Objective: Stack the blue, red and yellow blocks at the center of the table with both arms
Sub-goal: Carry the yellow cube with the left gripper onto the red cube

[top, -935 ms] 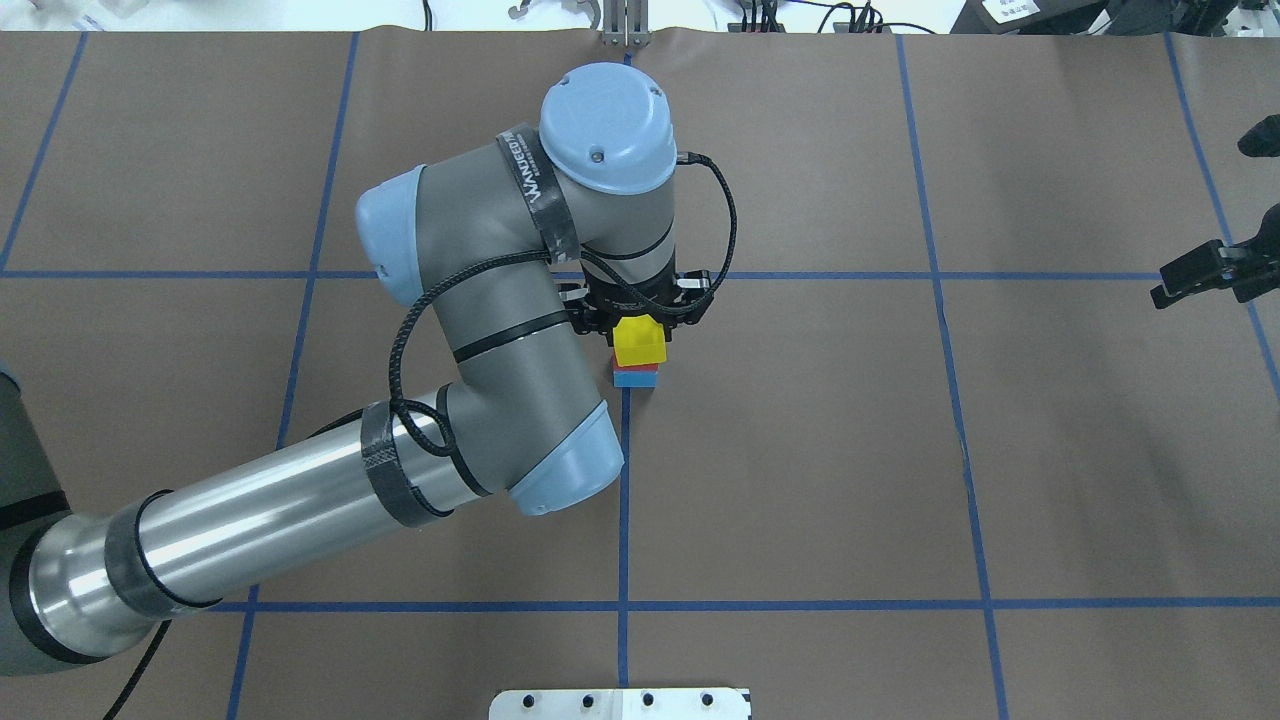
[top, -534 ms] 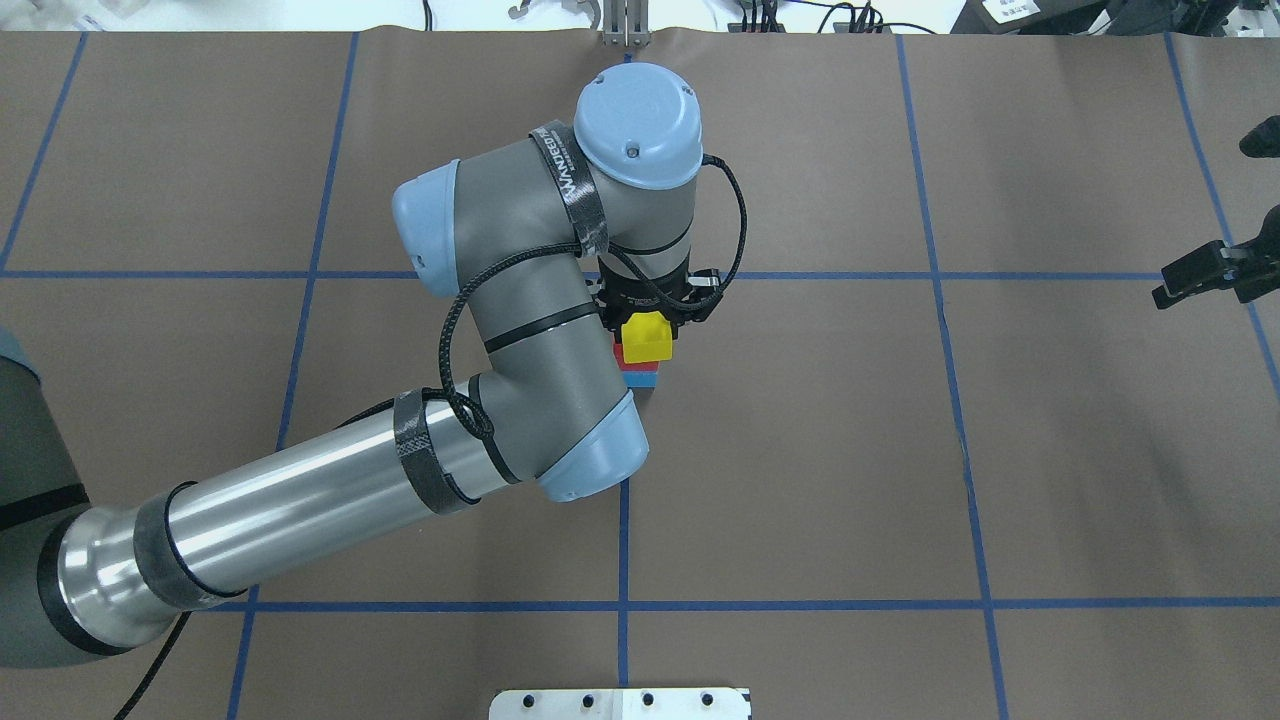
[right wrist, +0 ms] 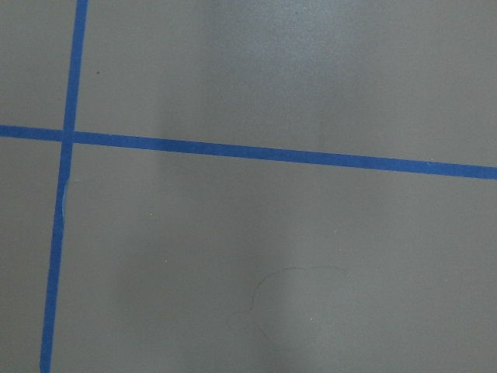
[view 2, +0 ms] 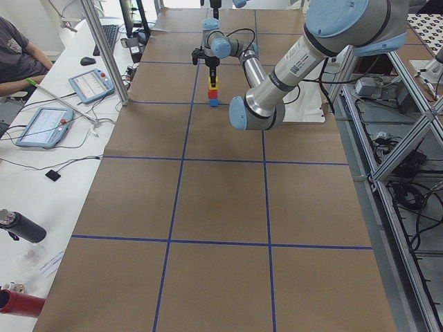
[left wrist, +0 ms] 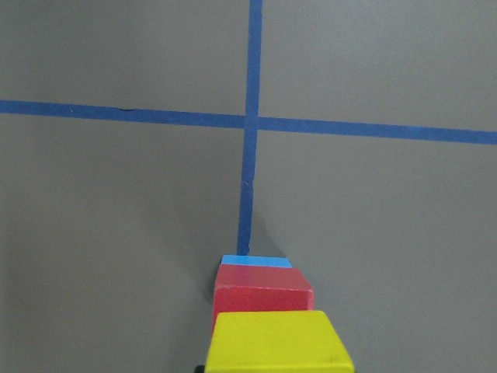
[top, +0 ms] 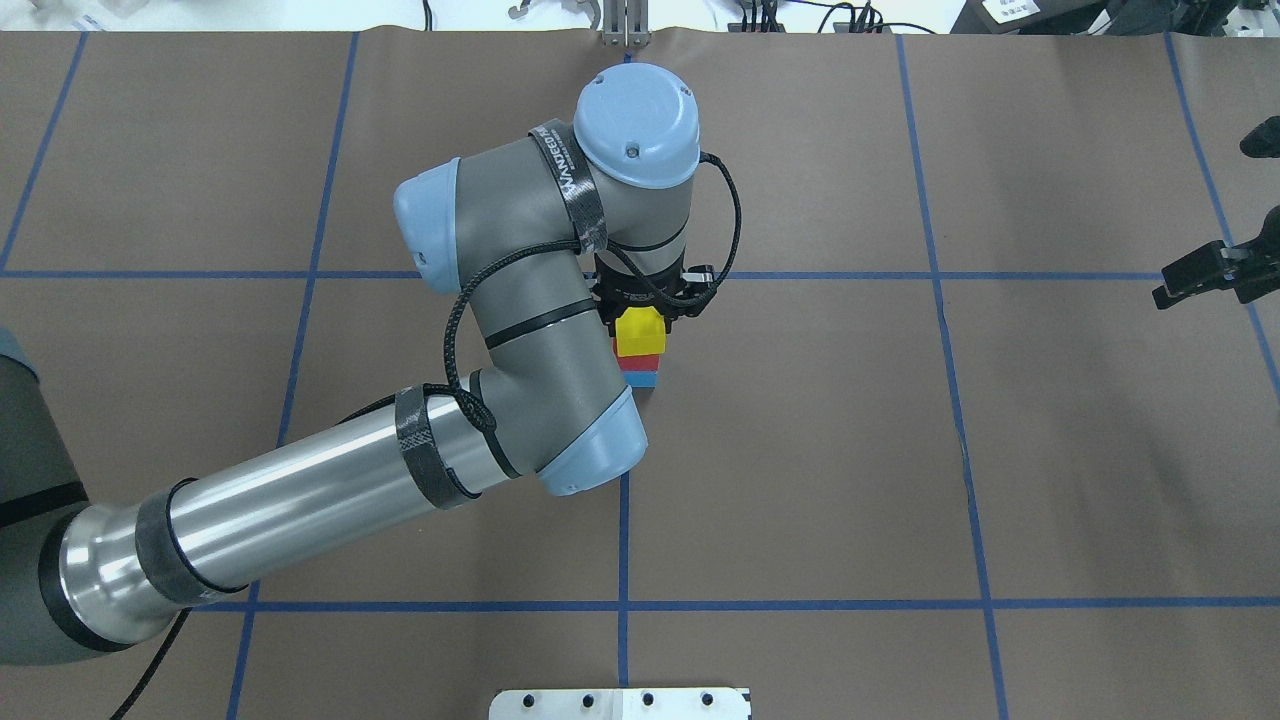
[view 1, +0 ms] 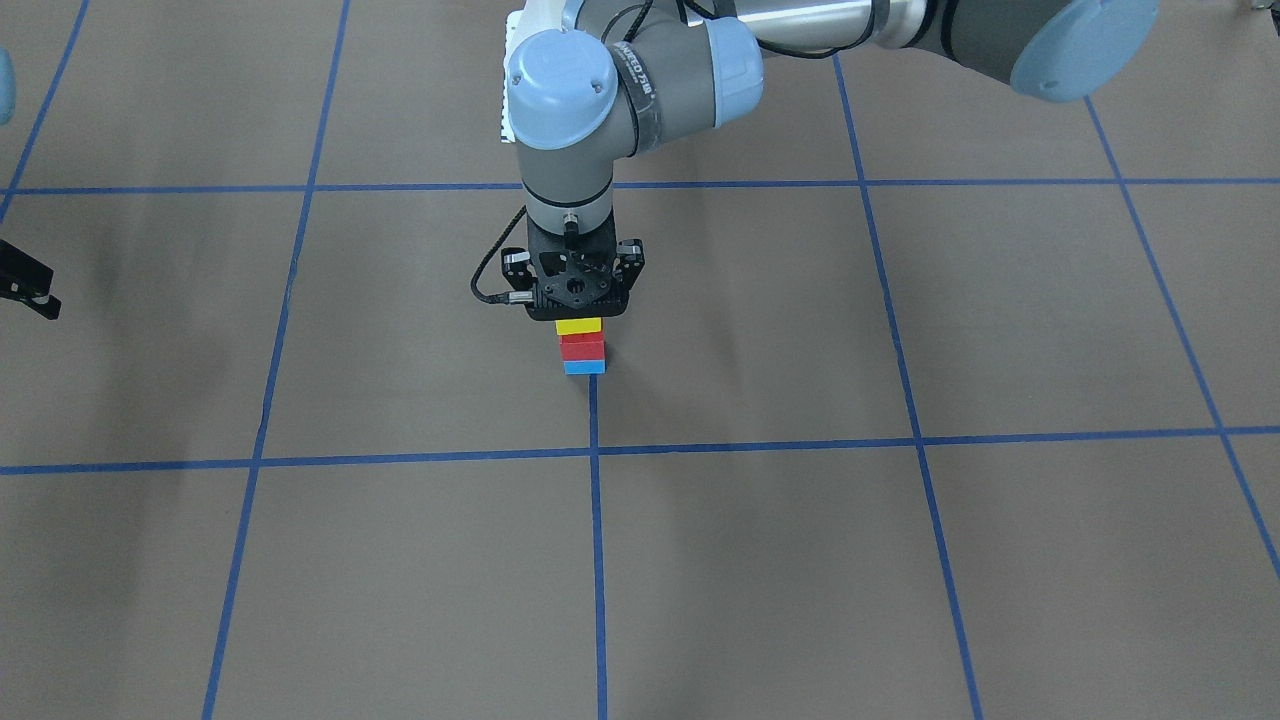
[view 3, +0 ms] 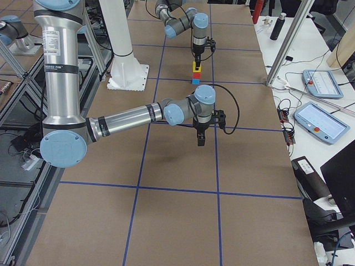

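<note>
From the front-facing view: finds the left gripper pointing straight down at the table's centre, closed on the upper part of the yellow block, with the pads hidden behind the black body. Places that block just above the red block, not yet touching it, and the red on the blue block, upright on the brown table at the end of a blue tape line. Catches the right gripper only at the left edge, well apart from the stack; cannot tell whether open or closed. From overhead: shows the three blocks just beside the left wrist, near a crossing of tape lines, and the right gripper far out at the right edge, too dark to judge. From the left end: gives the blocks small and far, yellow over red over blue, under the left arm's tool. From the right end: has the right gripper pointing down above the table, well short of the stack. From the left wrist: looks along the blocks, yellow nearest, blue farthest. From the right wrist: only brown paper and tape.
</note>
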You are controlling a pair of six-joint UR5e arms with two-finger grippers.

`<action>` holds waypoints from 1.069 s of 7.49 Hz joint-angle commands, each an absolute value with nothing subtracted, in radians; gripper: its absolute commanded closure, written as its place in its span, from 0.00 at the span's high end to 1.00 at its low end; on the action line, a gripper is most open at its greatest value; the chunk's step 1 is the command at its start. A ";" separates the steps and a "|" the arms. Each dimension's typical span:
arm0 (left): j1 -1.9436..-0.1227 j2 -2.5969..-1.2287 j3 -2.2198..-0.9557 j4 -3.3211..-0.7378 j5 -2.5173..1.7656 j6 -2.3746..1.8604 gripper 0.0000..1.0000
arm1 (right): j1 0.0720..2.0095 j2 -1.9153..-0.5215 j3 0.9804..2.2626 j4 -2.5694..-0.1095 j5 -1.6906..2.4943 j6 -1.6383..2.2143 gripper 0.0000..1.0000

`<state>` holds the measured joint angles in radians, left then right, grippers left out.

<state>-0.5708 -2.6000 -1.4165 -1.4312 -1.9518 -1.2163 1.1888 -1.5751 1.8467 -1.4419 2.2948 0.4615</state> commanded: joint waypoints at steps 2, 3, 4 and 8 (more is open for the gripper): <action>-0.571 -2.600 -1.408 -1.436 -1.940 -1.180 0.00 | 1.189 -1.575 1.850 -1.442 2.295 0.463 1.00; -0.571 -2.600 -1.408 -1.442 -1.940 -1.183 0.00 | 1.189 -1.575 1.848 -1.442 2.295 0.463 1.00; -0.571 -2.600 -1.399 -1.443 -1.942 -1.180 0.00 | 1.189 -1.575 1.845 -1.442 2.293 0.463 1.00; -0.571 -2.602 -1.397 -1.445 -1.942 -1.180 0.00 | 1.189 -1.575 1.844 -1.442 2.293 0.463 1.00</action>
